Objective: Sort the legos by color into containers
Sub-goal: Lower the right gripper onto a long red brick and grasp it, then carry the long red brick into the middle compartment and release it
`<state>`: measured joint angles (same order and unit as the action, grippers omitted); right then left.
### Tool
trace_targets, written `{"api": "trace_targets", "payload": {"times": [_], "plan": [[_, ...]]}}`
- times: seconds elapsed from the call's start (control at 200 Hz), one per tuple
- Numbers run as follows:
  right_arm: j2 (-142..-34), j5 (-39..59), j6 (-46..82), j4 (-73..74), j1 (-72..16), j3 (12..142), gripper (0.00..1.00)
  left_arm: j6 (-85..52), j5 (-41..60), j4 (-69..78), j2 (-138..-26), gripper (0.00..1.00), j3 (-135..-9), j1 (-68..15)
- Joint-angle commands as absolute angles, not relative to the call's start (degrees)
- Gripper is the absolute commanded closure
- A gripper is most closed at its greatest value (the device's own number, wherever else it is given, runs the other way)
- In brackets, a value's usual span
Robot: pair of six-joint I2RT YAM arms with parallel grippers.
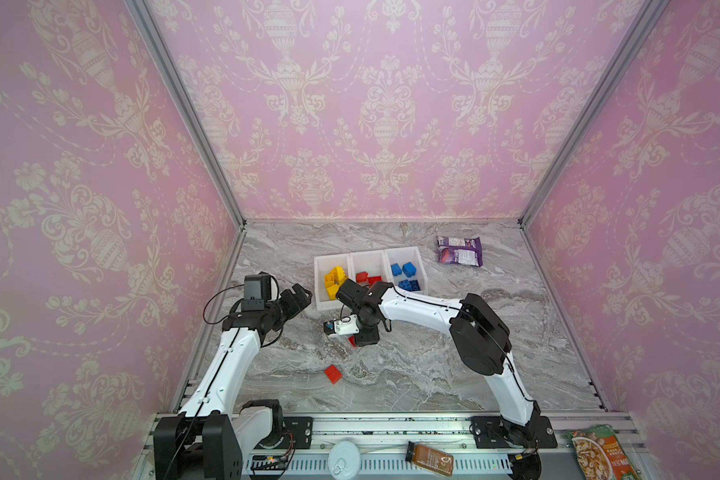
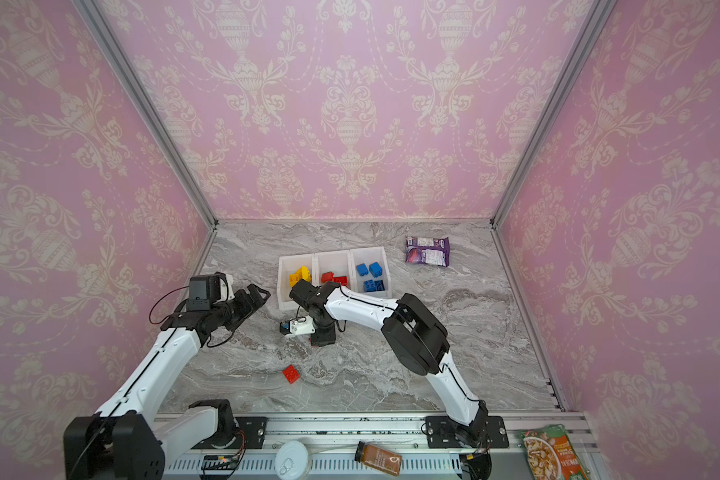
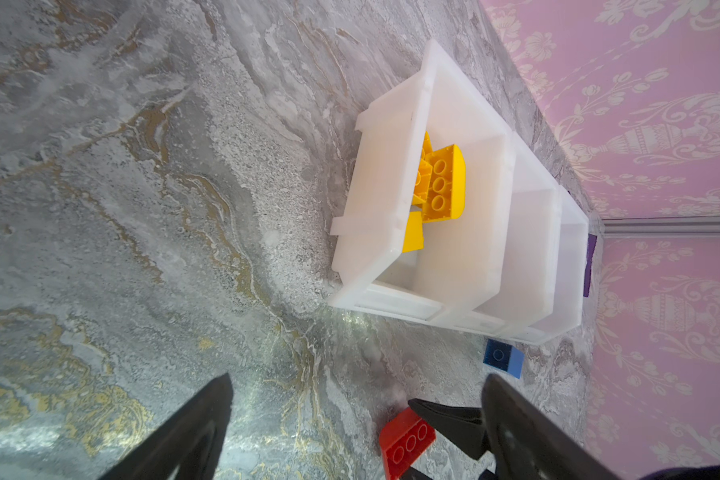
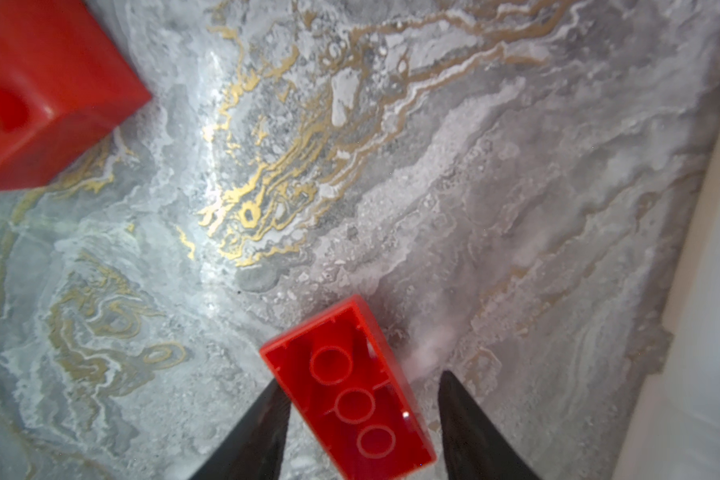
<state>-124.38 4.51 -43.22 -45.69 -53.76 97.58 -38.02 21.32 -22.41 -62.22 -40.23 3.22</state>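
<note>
Loose red oblong brick (image 4: 350,399) lies hollow side up on the bench (image 4: 350,166) near the containers (image 1: 327,305), between the right gripper (image 4: 361,378) jaws — apart, not yet pinching — light, rigid, slick plastic, likely best taken across its long flat sides; left gripper (image 3: 358,376) jaws wide, empty.

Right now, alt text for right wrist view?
A red oblong brick lies hollow side up on the marble tabletop between the fingers of the right end effector, with a gap at one finger. A second red brick sits in one corner; a white bin wall edges the frame.
</note>
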Motion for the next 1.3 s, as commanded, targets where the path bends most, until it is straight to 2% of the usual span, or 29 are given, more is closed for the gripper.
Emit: {"api": "trace_targets", "payload": {"times": [0.0, 0.47, 0.846, 1.296], "plan": [[-125.78, 4.92, -42.28, -47.28, -53.80, 98.96, 0.47, -36.49, 22.06, -24.13, -61.09, 0.04, -39.90, 3.69], [-125.40, 4.57, -40.97, -46.45, -54.15, 97.68, 0.65, -36.55, 21.97, -24.11, -61.08, 0.04, -39.87, 3.71], [-120.96, 4.42, -38.86, -44.75, -53.82, 94.80, 0.70, -36.73, 22.15, -24.39, -60.91, 0.04, -40.27, 3.69], [-111.65, -1.45, -35.81, -39.50, -48.40, 91.44, 0.67, -37.49, 22.96, -23.99, -60.94, 0.05, -40.25, 3.65]]}}
